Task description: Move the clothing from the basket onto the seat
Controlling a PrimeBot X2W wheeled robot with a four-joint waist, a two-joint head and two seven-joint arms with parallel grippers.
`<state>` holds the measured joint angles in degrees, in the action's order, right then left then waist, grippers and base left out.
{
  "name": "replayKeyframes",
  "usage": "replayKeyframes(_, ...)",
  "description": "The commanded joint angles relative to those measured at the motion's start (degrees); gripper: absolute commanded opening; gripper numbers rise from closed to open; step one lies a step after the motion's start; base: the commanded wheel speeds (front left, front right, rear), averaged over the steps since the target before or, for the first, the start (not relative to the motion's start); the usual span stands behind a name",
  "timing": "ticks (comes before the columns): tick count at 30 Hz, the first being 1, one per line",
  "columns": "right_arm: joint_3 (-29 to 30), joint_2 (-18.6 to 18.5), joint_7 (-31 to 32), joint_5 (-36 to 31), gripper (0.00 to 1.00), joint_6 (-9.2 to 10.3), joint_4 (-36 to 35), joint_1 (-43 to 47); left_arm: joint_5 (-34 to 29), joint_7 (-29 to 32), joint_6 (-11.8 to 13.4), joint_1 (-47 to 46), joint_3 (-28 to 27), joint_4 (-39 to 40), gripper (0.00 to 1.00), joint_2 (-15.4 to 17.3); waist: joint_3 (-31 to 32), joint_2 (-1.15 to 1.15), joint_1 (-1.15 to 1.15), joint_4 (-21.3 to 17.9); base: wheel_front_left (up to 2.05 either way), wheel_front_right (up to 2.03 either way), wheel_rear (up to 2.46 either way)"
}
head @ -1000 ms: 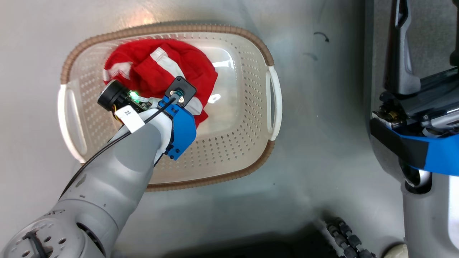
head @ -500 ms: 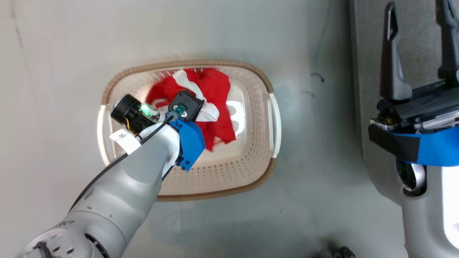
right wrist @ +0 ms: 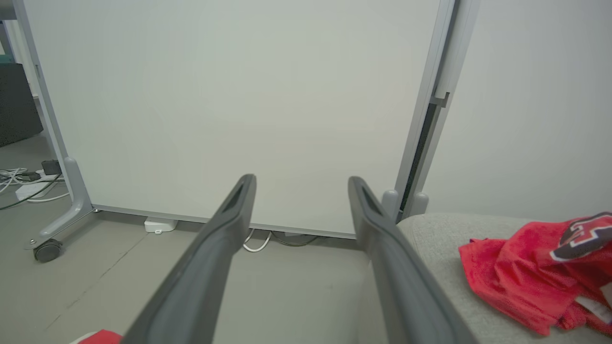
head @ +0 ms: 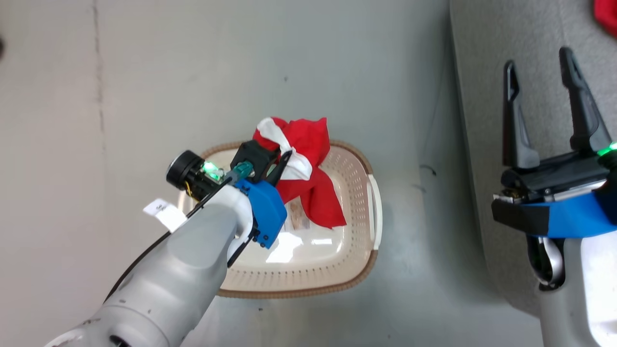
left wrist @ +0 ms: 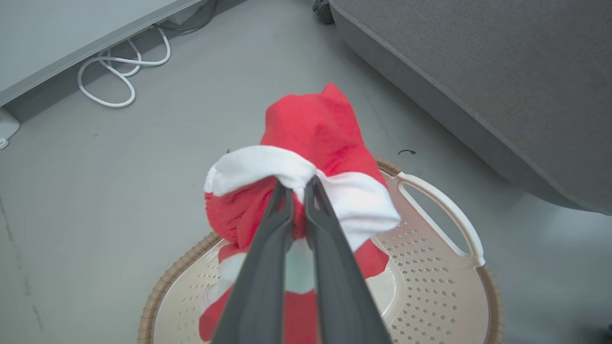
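left end effector pinching red garment, above basket, grey seat beside

The grey floor carries the basket and, near it on the right, the seat. 1 red jersey lies crumpled on the seat (black-and-white lettering showing). A looped white cable and a wheeled board stand also rest on the floor.
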<state>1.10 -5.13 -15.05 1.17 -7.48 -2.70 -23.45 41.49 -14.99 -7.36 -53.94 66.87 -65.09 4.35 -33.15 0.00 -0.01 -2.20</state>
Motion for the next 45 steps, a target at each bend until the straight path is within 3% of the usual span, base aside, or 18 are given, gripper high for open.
replayKeyframes(1,0.17,-0.37,-0.21,0.3,1.0,-0.02,0.56,1.16,-0.52,-0.25,0.52,1.11,-1.01,1.21,0.0,0.71,3.62,0.0,0.01,1.24,0.0,0.0,0.0)
replayKeyframes(13,0.78,-0.2,-0.2,0.96,1.0,-0.02,3.35,6.08,-5.56,-0.27,2.13,6.43,-10.8,11.31,0.0,3.75,13.06,0.0,0.01,2.62,0.0,0.0,0.0)
replayKeyframes(24,0.24,0.47,-0.2,1.45,1.0,-0.02,4.69,8.81,-10.35,-0.28,1.91,8.96,-20.02,19.82,0.0,4.06,18.65,0.0,0.01,2.8,0.0,0.0,0.0)
replayKeyframes(45,0.23,1.34,-0.2,2.01,1.0,-0.03,5.71,13.48,-15.79,-0.28,1.11,8.55,-27.64,32.89,0.0,3.62,25.08,0.0,0.01,4.03,0.0,0.0,0.0)
